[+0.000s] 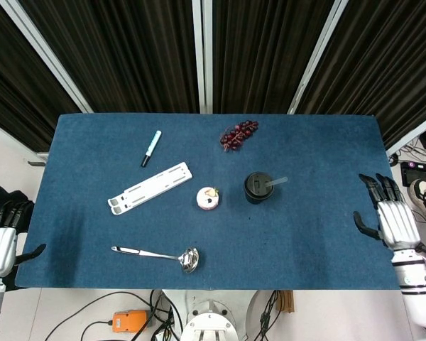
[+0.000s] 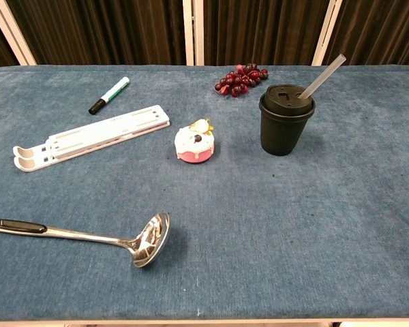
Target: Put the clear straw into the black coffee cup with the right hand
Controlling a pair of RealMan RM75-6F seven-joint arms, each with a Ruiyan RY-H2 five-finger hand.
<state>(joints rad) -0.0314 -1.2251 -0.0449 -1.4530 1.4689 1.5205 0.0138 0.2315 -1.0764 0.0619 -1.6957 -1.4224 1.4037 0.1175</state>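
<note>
Clear plastic straw (image 2: 323, 75) leans rightward in lidded black coffee cup (image 2: 285, 120), centre-right; right hand (image 1: 392, 222), fingers spread, empty, far right. Risk: steep lean could tip the straw out.

The right hand (image 1: 392, 222) sits at the right edge of the scene, fingers spread and pointing toward the far side, holding nothing. The left hand (image 1: 0, 238) sits at the near left, fingers apart, likewise empty.

Shiny metal ladle (image 2: 133, 241) on matt blue cloth (image 2: 273, 225).
</note>
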